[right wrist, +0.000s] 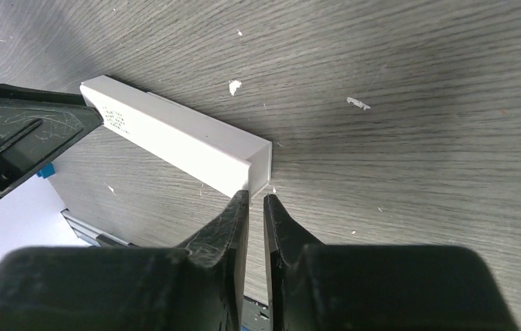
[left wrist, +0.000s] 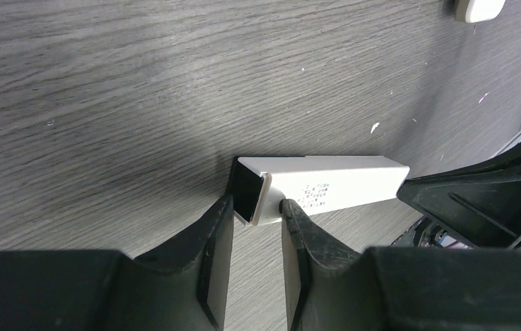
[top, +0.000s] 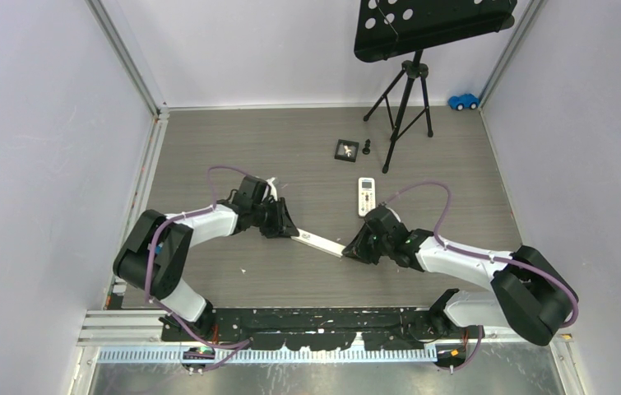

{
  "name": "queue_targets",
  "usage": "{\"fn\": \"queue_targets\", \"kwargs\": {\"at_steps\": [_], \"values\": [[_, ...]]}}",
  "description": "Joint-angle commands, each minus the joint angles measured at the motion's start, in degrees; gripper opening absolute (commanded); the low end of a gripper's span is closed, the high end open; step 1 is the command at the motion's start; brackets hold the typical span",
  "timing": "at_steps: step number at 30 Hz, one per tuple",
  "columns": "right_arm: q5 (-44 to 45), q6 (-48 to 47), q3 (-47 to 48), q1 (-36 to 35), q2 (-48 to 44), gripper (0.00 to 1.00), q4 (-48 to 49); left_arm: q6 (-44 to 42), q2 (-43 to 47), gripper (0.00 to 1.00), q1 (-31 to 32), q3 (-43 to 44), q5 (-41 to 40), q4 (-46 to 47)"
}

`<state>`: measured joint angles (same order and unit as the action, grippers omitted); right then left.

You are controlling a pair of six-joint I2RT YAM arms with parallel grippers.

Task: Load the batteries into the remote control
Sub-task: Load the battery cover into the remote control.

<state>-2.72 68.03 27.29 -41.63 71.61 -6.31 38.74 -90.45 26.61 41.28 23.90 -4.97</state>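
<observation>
A long white box spans the middle of the top view, held between both arms, low to the table. The left hand is clamped on its open, dark end. The right hand is narrow, its tips at the far end's lower corner. I can't tell whether it actually pinches anything.

I see no batteries anywhere; they may be inside the box. The remote control lies just above the right hand in the top view.

My worry is that corner contact. If the hands pull unevenly, that end could slip and twist the box, and anything inside could spill from the open mouth and roll.

There's open table below and to the left. Further up, the small black tray and tripod crowd things.
</observation>
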Motion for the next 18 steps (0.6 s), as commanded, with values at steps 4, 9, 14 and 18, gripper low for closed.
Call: {"fn": "queue_targets", "kwargs": {"at_steps": [4,9,14,18], "values": [[2.46,-2.58,2.52,-0.29,1.23,0.13,-3.47,-2.97,-5.12,0.18,0.2,-2.6,-9.19,-4.88],[2.3,-2.85,3.65,-0.64,3.77,0.04,-2.56,-3.1,-5.51,0.13,0.2,-2.76,-8.71,-4.43],[1.79,-2.91,5.06,-1.08,6.32,0.0,-1.41,-3.3,-5.99,0.1,0.2,-2.75,-8.08,-4.13],[1.32,-2.51,6.0,-1.5,8.51,0.0,0.08,-3.38,-7.07,0.08,0.2,-2.84,-7.37,-3.75]]}}
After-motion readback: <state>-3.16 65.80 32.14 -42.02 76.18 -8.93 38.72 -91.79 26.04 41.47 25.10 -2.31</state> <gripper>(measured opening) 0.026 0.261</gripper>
